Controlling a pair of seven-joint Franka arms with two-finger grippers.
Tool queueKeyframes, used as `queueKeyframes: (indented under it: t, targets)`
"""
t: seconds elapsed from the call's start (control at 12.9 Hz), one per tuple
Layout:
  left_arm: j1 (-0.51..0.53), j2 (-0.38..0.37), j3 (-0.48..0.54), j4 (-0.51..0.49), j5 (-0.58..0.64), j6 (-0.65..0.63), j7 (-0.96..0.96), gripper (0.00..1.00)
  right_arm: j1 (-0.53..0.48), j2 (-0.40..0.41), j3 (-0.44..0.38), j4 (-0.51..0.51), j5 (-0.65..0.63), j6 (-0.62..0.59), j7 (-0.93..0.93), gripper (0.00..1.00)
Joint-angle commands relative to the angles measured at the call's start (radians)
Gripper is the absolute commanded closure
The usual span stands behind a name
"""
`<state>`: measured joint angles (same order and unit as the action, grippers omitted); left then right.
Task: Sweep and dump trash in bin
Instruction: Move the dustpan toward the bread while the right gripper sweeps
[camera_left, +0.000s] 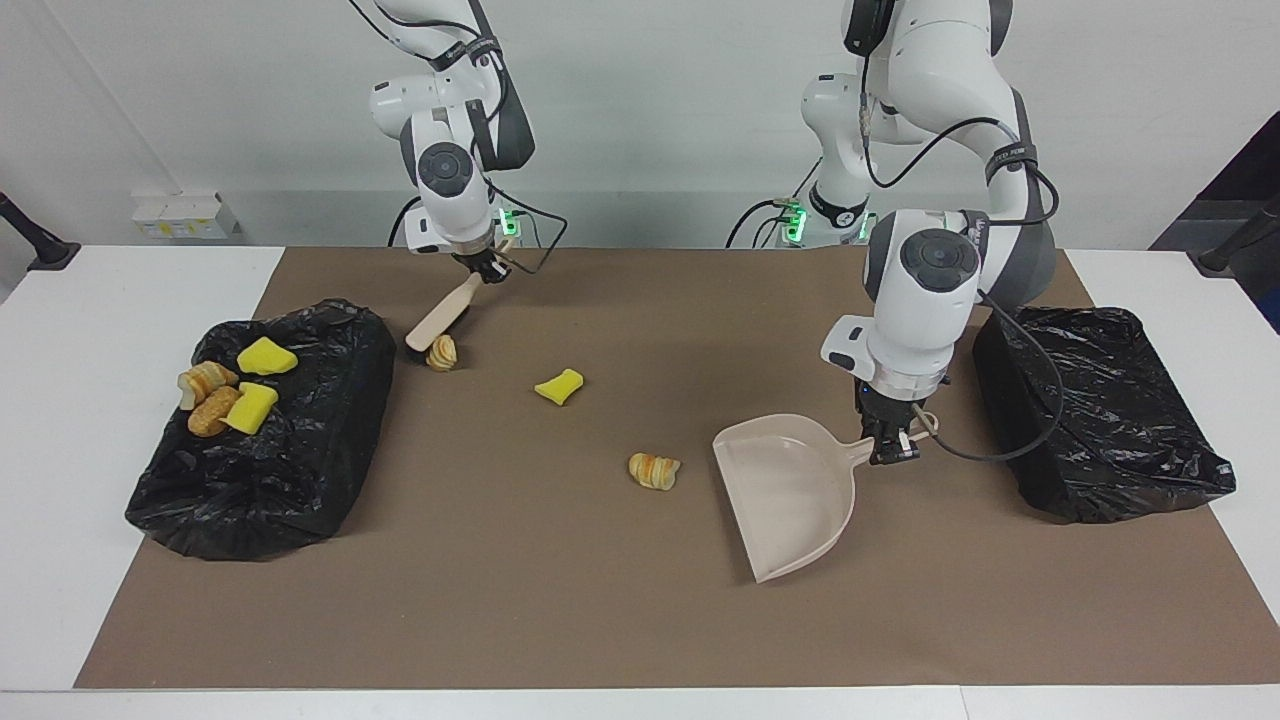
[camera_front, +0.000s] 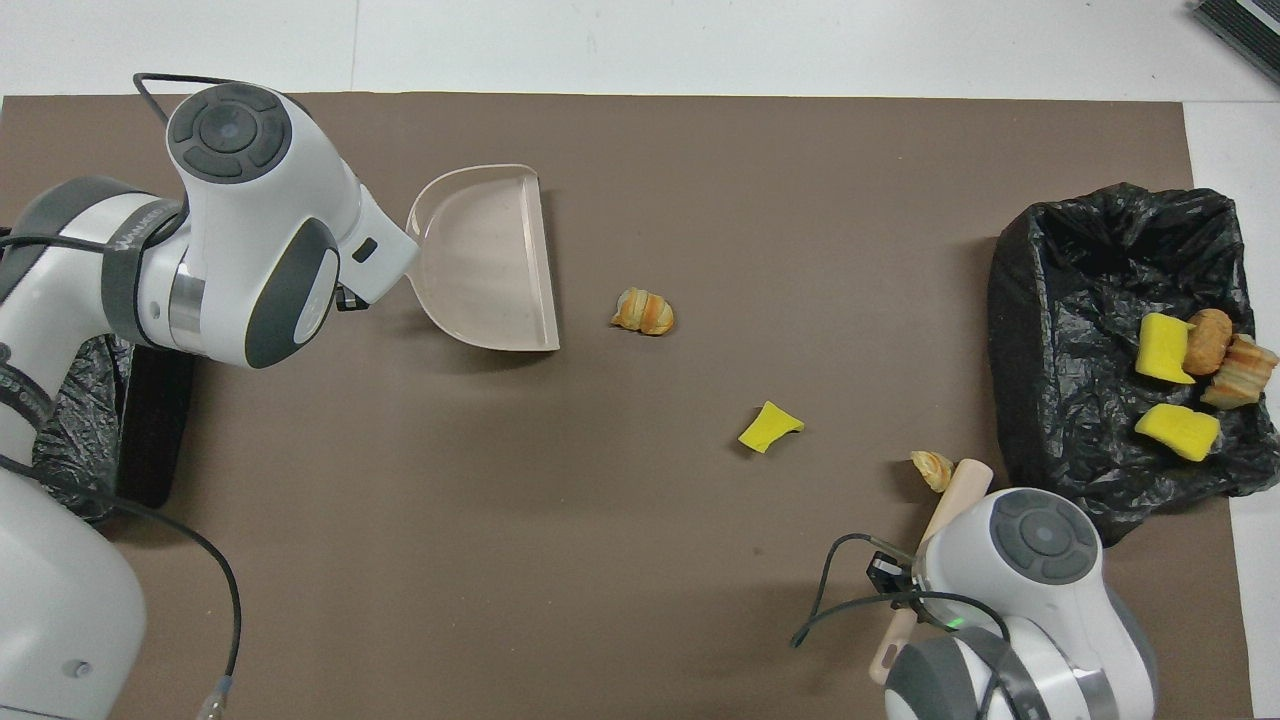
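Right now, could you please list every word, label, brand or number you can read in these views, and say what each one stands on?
No text here can be quoted with confidence.
Dark band around the left arm: white lettering, too blurred to read.
White boxes by the wall, toward the right arm's end: a yellow label, too small to read.
Dustpan and brush: no print visible.
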<state>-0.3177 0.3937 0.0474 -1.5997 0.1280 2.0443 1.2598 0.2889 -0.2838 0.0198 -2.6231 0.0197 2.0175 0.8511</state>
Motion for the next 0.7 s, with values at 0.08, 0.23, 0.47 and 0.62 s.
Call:
queueKeyframes:
  t: [0.08,0.23,0.47,0.62]
  targets:
    - [0.006,-0.032,-0.008,-0.12,0.018,0.099,0.096,1.0,0.096,0.158,0.008,0.158,0.051,0.009,-0.007,1.0]
    - [-0.024,-0.058,-0.011,-0.189,0.018,0.164,0.101,1.0,0.104,0.184,0.009,0.199,0.052,0.018,-0.023,1.0]
    - [-0.083,-0.107,-0.008,-0.29,0.024,0.252,0.093,1.0,0.154,0.238,0.011,0.279,0.146,0.076,-0.113,1.0]
    - [-0.104,-0.116,-0.008,-0.305,0.024,0.249,0.087,1.0,0.176,0.288,0.014,0.377,0.158,0.055,-0.136,1.0]
